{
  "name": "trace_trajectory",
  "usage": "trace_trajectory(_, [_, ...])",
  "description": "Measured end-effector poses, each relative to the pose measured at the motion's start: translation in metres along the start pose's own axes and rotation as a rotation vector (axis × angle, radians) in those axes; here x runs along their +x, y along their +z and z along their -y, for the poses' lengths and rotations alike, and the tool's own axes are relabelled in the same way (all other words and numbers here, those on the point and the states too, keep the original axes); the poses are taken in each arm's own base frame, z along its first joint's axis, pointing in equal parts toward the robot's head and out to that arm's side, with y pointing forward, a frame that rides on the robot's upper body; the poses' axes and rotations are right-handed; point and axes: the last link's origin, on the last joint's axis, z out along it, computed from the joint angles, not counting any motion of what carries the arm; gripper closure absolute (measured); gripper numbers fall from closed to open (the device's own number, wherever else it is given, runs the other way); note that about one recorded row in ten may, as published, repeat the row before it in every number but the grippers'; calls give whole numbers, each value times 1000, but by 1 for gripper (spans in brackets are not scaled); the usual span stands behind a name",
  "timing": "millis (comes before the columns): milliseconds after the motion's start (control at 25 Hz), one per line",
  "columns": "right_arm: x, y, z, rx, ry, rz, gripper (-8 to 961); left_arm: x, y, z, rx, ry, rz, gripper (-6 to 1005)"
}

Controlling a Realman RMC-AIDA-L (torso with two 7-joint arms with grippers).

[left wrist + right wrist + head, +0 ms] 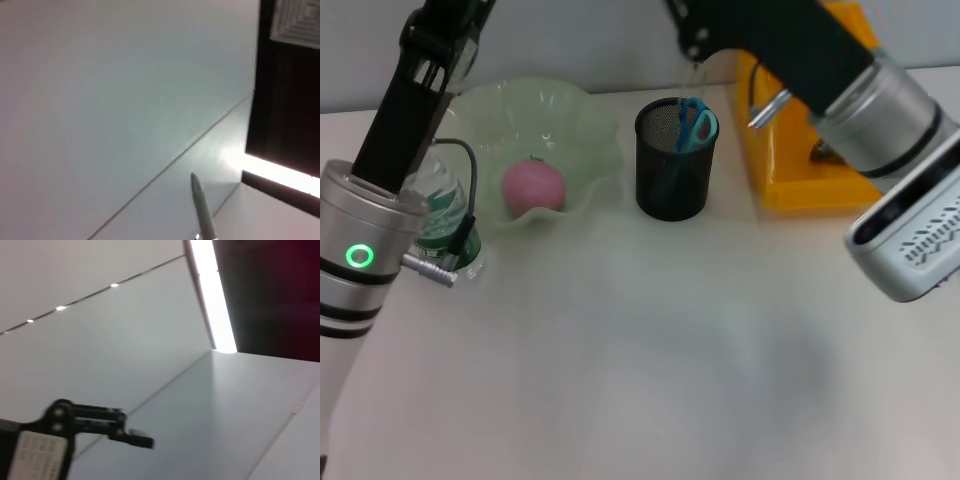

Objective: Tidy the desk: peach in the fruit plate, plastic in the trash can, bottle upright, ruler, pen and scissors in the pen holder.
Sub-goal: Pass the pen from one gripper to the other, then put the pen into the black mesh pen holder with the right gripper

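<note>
Though glossy, round peach [532, 186], ruffled translucent plate [588, 120].

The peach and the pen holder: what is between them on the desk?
In the head view, only the wavy rim of the fruit plate lies between the peach and the pen holder; then a short bare strip of desk.
</note>
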Motion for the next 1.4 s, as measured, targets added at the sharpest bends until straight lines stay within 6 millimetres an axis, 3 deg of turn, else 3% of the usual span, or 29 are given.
trace_trajectory(320, [1, -23, 19, 162, 92, -51, 808, 13, 3, 0, -67, 175, 72, 167])
trace_trajectory(600, [5, -48, 45, 266, 274, -75, 805, 24, 3, 1, -87, 244, 118, 167])
trace_trajectory(680, [7, -49, 49, 261, 338, -78, 804, 41, 3, 1, -151, 358, 265, 167])
trace_trajectory(760, [10, -49, 52, 251, 394, -83, 804, 44, 3, 0, -177, 392, 316, 167])
trace_trajectory(1080, [23, -28, 73, 18, 758, -167, 800, 52, -4, -6, -242, 484, 485, 167])
trace_trajectory(1120, [24, -24, 78, -19, 798, -193, 800, 53, -8, -10, -266, 517, 581, 167])
trace_trajectory(1400, [22, 13, 114, -247, 986, -535, 797, 38, -15, -5, -251, 580, 888, 167])
